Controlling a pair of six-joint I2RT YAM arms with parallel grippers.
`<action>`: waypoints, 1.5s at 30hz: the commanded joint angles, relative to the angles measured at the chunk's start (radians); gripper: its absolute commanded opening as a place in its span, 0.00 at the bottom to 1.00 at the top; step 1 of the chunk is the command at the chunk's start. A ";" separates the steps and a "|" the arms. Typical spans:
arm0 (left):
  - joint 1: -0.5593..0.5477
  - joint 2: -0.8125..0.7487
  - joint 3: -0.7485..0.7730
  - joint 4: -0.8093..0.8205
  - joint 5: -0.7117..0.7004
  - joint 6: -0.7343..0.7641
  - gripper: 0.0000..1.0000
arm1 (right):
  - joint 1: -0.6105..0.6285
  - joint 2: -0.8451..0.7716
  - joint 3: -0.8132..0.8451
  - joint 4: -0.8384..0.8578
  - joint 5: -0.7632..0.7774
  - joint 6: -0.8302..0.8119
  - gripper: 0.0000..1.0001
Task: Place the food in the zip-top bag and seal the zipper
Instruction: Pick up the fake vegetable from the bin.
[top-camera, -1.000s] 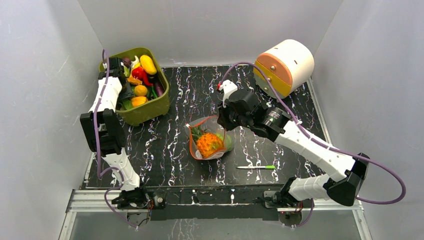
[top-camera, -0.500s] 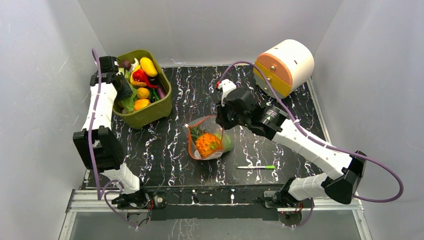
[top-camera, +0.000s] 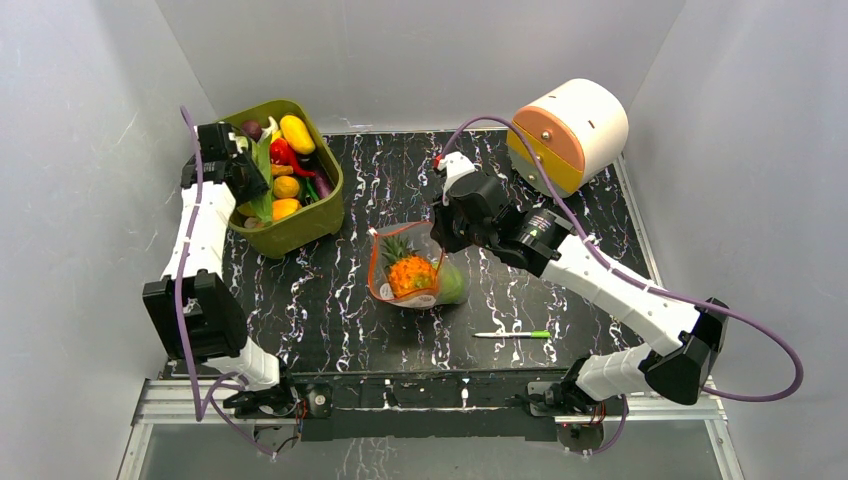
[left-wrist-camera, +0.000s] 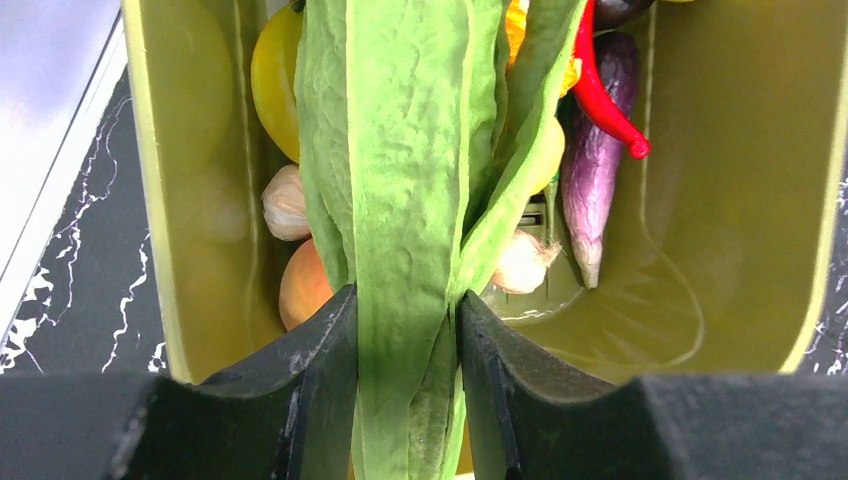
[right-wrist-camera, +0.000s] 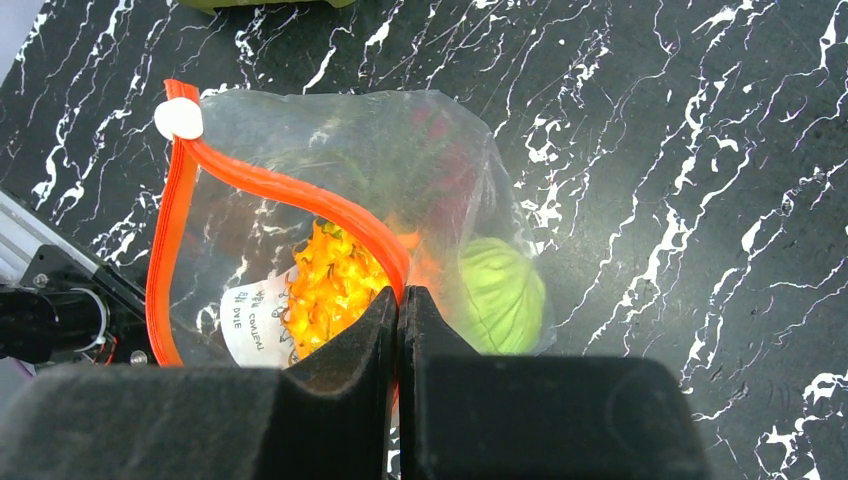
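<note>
The clear zip-top bag (top-camera: 405, 268) lies mid-table with its mouth standing open. An orange pineapple (right-wrist-camera: 330, 285) and a green cabbage (right-wrist-camera: 500, 295) sit inside it. My right gripper (right-wrist-camera: 400, 297) is shut on the orange zipper (right-wrist-camera: 290, 190) at the mouth's rim, and it hovers at the bag's right side (top-camera: 437, 240). My left gripper (left-wrist-camera: 407, 320) is shut on a long green leafy vegetable (left-wrist-camera: 400, 150), held over the olive bin (top-camera: 300, 225) at the back left. More food lies in that bin: a purple eggplant (left-wrist-camera: 595, 160), a red chilli (left-wrist-camera: 605, 90) and garlic (left-wrist-camera: 285, 200).
A white and orange cylinder (top-camera: 568, 133) stands at the back right. A thin green-and-white pen (top-camera: 513, 334) lies near the front edge, right of the bag. White walls close in on both sides of the black marbled table (top-camera: 330, 310).
My left arm has drawn back and up from the bin, bringing the green leafy vegetable with it. My right gripper has barely moved and still holds the bag's rim.
</note>
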 joint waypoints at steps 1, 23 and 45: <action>0.000 0.022 -0.022 0.075 -0.038 0.003 0.24 | -0.007 -0.003 0.063 0.059 0.020 0.010 0.00; -0.016 0.095 0.115 0.101 0.148 0.077 0.70 | -0.014 -0.006 0.054 0.079 0.011 -0.058 0.00; -0.035 0.373 0.215 0.067 0.176 0.083 0.75 | -0.020 0.007 0.085 0.056 0.033 -0.072 0.00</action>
